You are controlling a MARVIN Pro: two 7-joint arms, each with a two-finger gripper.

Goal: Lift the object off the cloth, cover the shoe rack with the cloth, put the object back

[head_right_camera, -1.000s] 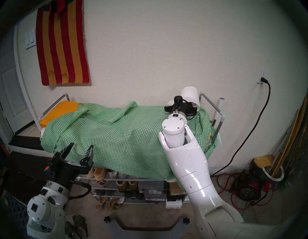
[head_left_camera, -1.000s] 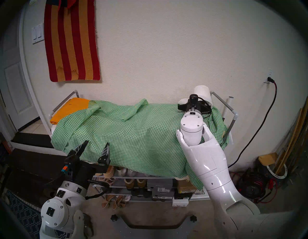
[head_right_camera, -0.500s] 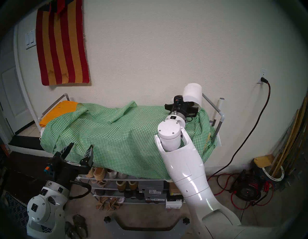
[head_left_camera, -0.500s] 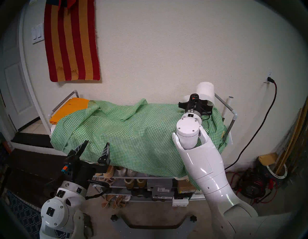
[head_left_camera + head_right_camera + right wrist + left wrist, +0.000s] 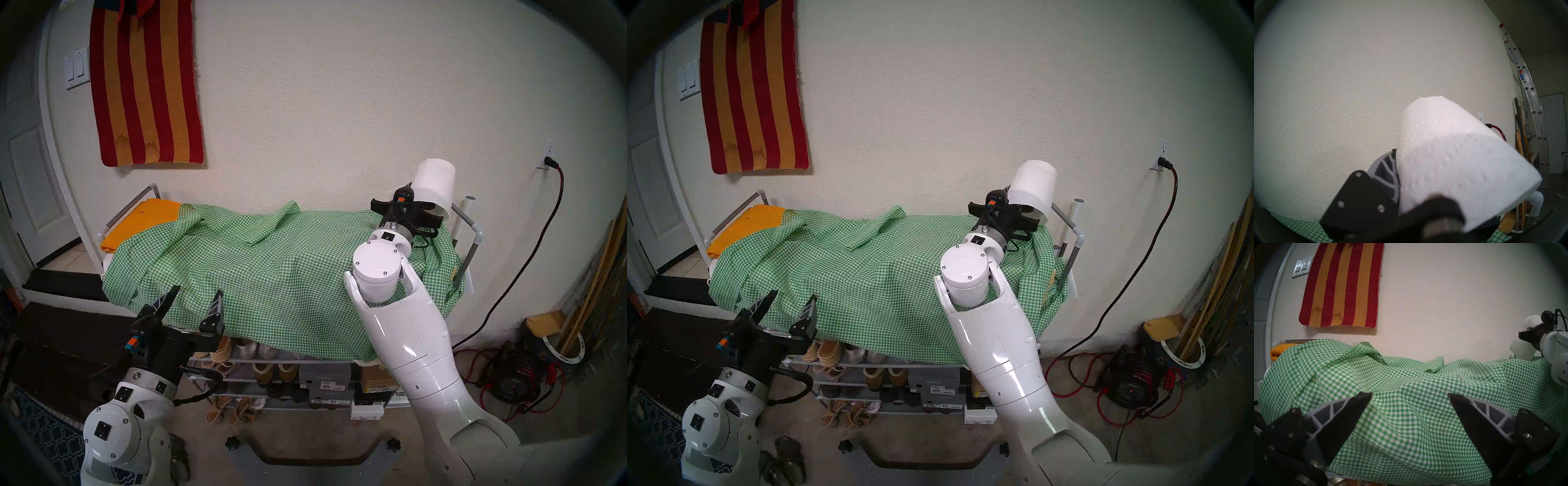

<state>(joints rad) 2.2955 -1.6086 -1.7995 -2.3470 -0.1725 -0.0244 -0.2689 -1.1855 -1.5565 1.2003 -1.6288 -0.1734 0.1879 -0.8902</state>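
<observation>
The white roll of tissue paper (image 5: 434, 185) (image 5: 1032, 190) (image 5: 1457, 161) hangs tilted in the air above the right end of the shoe rack (image 5: 475, 234) (image 5: 1075, 234). My right gripper (image 5: 420, 203) is shut on the roll's lower end, and one finger (image 5: 1388, 169) shows beside it. The green-and-white gingham cloth (image 5: 264, 271) (image 5: 864, 278) (image 5: 1407, 412) lies rumpled over the rack's top and hangs down the front. My left gripper (image 5: 197, 292) (image 5: 794, 296) (image 5: 1409, 394) stands open and empty just before the cloth's front left part.
A folded orange cloth (image 5: 142, 217) shows uncovered at the rack's left end. Shoes (image 5: 244, 349) and boxes (image 5: 325, 376) fill the lower shelves. A red-and-gold rug (image 5: 146, 85) hangs on the wall. A power cord (image 5: 529, 251), tools and a ladder (image 5: 1529, 95) are at the right.
My right gripper has raised the roll up and to the right, off the cloth, tilting it. The left arm and the cloth have not moved.
</observation>
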